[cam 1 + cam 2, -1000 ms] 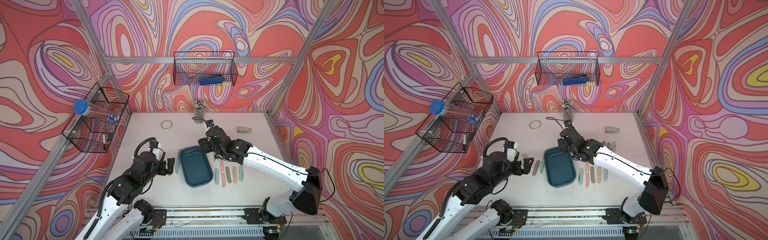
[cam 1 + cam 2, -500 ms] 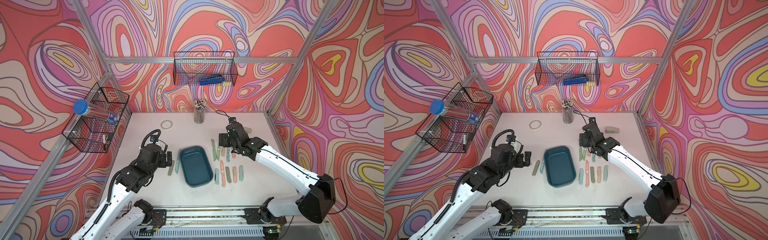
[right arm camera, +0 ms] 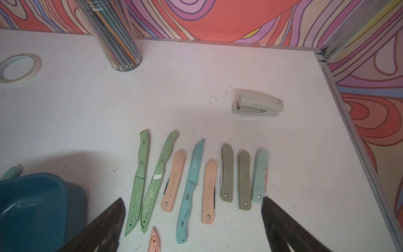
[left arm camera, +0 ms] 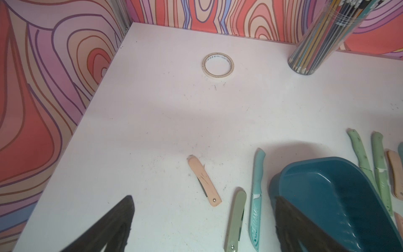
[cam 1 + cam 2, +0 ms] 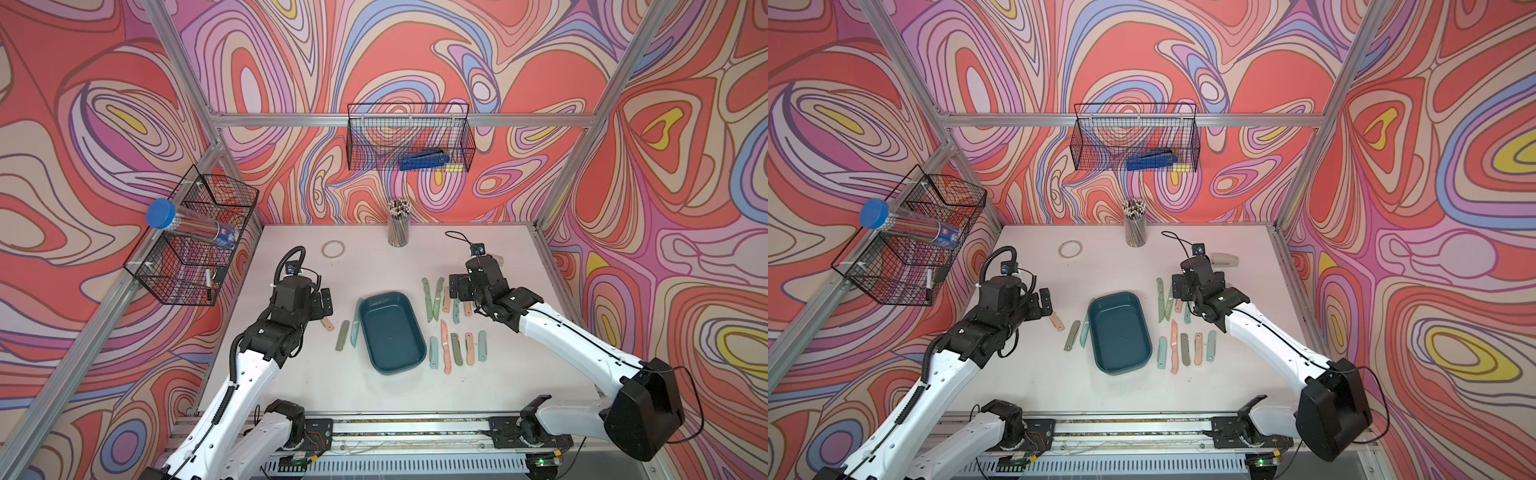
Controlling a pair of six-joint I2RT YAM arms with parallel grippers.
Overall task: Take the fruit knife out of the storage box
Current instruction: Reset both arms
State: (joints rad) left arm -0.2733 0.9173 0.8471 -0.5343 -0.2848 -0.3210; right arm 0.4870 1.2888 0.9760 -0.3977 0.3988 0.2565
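The box [image 5: 390, 332] sits mid-frame and is empty in both top views; every knife in sight lies flat on the worktop [image 5: 291, 395]. 3 lie left of the box, the teal knife [image 5: 354, 328] just beside its left wall. A row of 5 knives [image 5: 457, 350] lies to its right, and a group of 8 [image 3: 194, 174] lies above that row, beneath the right pincer [image 5: 457, 287]. Judging by the bare box, nothing is left to take out.

Such a knife looks light, stiff and thin, with a smooth plastic handle. The ones marked as ceramic likely have brittle blades. The sound hold is across the handle's narrow sides near its middle. Lying so flat, a knife may skid or pivot as the fingers close.

Both pincers are released and hold nothing: the wrist views show each one's fingers spread with only worktop between. The left pincer [image 5: 322, 303] hangs left of the box.

1 second ago the right pincer stood over the box's upper right corner, hiding the group of 8; it has since swung right, clear of the box. The left pincer has drawn slightly up and left. The box has not moved.
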